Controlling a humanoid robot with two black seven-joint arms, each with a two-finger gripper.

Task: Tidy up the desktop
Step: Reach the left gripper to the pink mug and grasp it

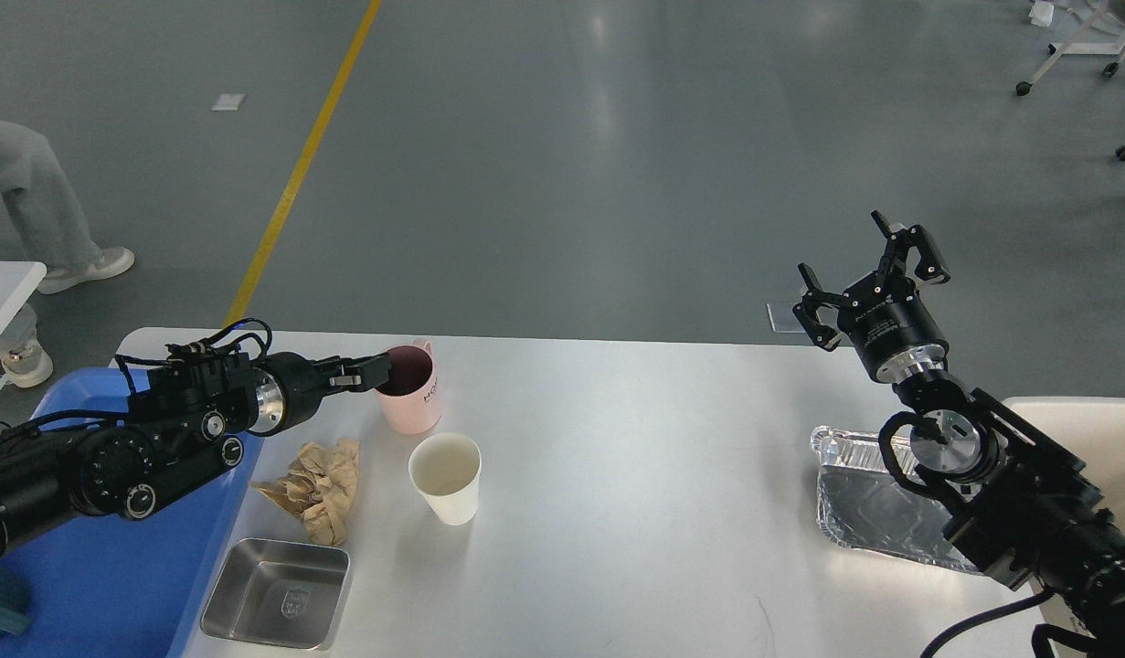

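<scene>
You are looking down at the pale grey-white rectangular desktop (635, 512), filling the lower view. Nearest, a square steel tray (277, 605) is sitting beside a blue plastic tray (105, 585). Farther, crumpled brown paper (317, 489) and a white paper cup (445, 477) are standing near together. The left gripper (372, 373) is reaching to the pink mug's (408, 388) rim — its fingers' spacing is unclear. Far right, the right gripper (868, 274) is hanging above a foil tray (868, 512) — fingers spread, gripping nothing.

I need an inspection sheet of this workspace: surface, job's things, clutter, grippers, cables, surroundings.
Surface: desktop, pale grey, no spills seen.
Job's things: pink mug, paper cup, crumpled paper, steel tray, foil tray, blue tray.
Clutter: a dark teal object in the blue tray.
Grippers: left gripper at the mug's rim, state unclear; right gripper open, raised, empty.
Cables: black cable by the right arm.
Surroundings: yellow floor line, person's legs.
</scene>
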